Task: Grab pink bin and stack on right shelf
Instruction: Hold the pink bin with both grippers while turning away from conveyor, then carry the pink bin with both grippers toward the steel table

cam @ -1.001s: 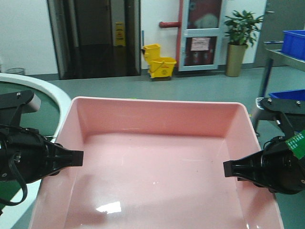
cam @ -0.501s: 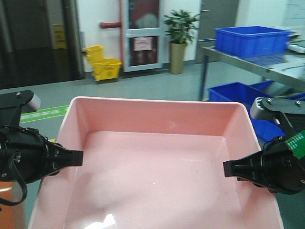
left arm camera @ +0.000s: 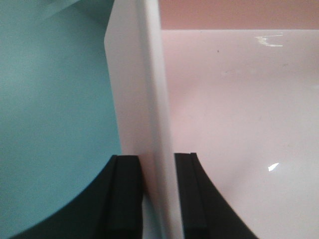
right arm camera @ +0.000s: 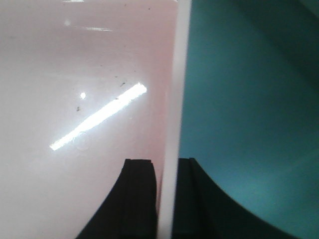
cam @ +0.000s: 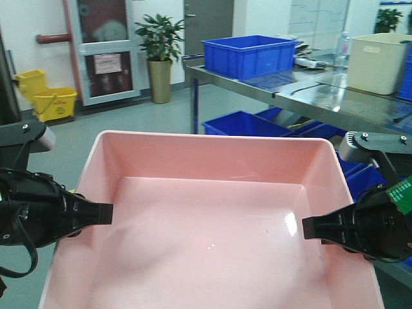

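The pink bin point(cam: 206, 244) fills the lower front view, held level between both arms above the floor. My left gripper point(cam: 103, 214) is shut on its left wall; the left wrist view shows the wall point(left arm camera: 154, 99) pinched between the black fingers point(left arm camera: 128, 199). My right gripper point(cam: 311, 228) is shut on the right wall, seen as a pale rim point(right arm camera: 172, 124) between the fingers point(right arm camera: 140, 199) in the right wrist view. The right shelf point(cam: 322, 96), a steel frame with a shiny dark top, stands ahead and to the right, beyond the bin.
A blue crate point(cam: 248, 55) and a cream bin point(cam: 380, 61) stand on the shelf top. More blue crates point(cam: 248, 125) sit under it. A potted plant point(cam: 159, 51), a yellow mop bucket point(cam: 45, 93) and a door stand at the back left. Green floor lies below.
The whole view has swung right: the shelf with the blue crate and cream bin has come into the upper right, and the bucket and plant have slid left. Both grips on the bin are unchanged.
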`<state>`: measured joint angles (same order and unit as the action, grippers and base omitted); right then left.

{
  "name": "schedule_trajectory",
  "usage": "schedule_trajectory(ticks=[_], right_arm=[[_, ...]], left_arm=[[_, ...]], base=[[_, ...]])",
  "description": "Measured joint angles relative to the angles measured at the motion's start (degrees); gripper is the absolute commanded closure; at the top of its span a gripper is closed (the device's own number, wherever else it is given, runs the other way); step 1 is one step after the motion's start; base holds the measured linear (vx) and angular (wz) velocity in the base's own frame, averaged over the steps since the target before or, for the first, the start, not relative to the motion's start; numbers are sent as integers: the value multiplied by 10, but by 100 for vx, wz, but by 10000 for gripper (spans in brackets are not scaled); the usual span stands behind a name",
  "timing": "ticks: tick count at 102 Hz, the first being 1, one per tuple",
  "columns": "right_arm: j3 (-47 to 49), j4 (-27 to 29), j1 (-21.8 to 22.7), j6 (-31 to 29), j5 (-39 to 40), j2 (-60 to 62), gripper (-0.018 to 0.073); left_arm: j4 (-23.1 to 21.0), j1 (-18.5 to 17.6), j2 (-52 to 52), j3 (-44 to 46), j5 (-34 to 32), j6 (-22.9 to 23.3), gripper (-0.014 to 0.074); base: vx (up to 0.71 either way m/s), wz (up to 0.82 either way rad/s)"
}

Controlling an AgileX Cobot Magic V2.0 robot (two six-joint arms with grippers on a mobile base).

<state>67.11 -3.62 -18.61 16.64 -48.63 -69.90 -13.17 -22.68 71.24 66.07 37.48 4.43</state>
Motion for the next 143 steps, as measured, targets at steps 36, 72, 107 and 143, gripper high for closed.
schedule_trajectory(ticks=[36, 72, 107, 143], right_arm=[[0, 0, 0, 0, -4, 0, 568], [0, 0, 0, 0, -4, 0, 568], [0, 0, 0, 0, -4, 0, 568], [0, 0, 0, 0, -4, 0, 568]], left_arm=[[-1, 0, 0, 0, 0, 0, 598], [-1, 0, 0, 0, 1, 0, 598], [-1, 0, 0, 0, 1, 0, 598], [-1, 0, 0, 0, 1, 0, 598]], base=[[38, -14], [46, 17], [51, 11], [54, -18]])
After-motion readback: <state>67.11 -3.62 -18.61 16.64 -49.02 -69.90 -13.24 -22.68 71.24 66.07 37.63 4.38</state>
